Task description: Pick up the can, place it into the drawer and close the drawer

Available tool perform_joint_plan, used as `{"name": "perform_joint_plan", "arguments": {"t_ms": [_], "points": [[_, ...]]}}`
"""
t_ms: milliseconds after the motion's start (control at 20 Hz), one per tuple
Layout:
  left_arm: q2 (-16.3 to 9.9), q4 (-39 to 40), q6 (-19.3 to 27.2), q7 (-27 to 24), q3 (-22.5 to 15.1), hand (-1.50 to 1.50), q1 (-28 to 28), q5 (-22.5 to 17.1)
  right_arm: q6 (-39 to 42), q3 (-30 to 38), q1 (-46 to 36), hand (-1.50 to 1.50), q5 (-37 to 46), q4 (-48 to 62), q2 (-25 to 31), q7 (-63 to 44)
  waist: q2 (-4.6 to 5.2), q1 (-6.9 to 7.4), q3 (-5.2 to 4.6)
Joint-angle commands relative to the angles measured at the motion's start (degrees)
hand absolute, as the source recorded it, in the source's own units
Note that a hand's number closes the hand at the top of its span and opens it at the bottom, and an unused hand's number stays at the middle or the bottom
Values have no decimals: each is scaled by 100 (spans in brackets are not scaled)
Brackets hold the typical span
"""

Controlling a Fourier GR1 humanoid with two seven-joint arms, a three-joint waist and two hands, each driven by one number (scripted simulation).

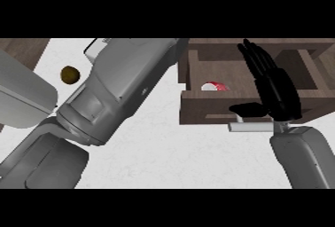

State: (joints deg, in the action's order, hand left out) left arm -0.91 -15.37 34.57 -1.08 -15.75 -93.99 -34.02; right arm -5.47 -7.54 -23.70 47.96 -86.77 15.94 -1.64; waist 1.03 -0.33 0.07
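- Can (pixel 216 86): lies inside the open drawer (pixel 196 108), at the right.
- Right hand (pixel 271 84): fingers straight, extended over the drawer, holding nothing.
- Left hand: hidden; finger state cannot be determined.
- Brown object (pixel 71 74): far left on counter (pixel 170 150).

The counter (pixel 163 155) is white with faint marbling and fills the middle and lower part of the frame. At upper left a small brown, rounded object (pixel 71 74) lies on it, just beside a grey forearm that crosses the frame. At upper right a dark wooden drawer (pixel 216 111) stands open over the counter, its pale cylindrical handle (pixel 248 127) at the front.
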Motion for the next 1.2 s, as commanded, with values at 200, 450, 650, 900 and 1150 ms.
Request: {"name": "perform_joint_plan", "arguments": {"t_ms": [200, 450, 650, 900, 1150], "points": [[-342, -202, -135, 179, 37, -150, 100, 159, -1080, -76, -1082, -150, 847, 2344, -583, 308, -36, 162, -2], [-798, -503, -536, 235, 69, -150, 567, 181, -1931, 305, -1551, -150, 1081, 3465, -567, 510, -52, 266, -4], [-788, -727, -328, 568, -33, -150, 551, 304, -2532, 659, -2250, -150, 1138, 4406, -611, 553, -57, 340, -1], [-931, -1098, -280, 901, -107, -150, 713, 385, -2895, 901, -2999, -150, 1213, 5302, -485, 707, -50, 441, -1], [-1296, -1578, -618, 914, -135, -150, 1256, 395, -3201, 962, -3678, -150, 1458, 5968, -692, 321, -42, 572, -8]]}}
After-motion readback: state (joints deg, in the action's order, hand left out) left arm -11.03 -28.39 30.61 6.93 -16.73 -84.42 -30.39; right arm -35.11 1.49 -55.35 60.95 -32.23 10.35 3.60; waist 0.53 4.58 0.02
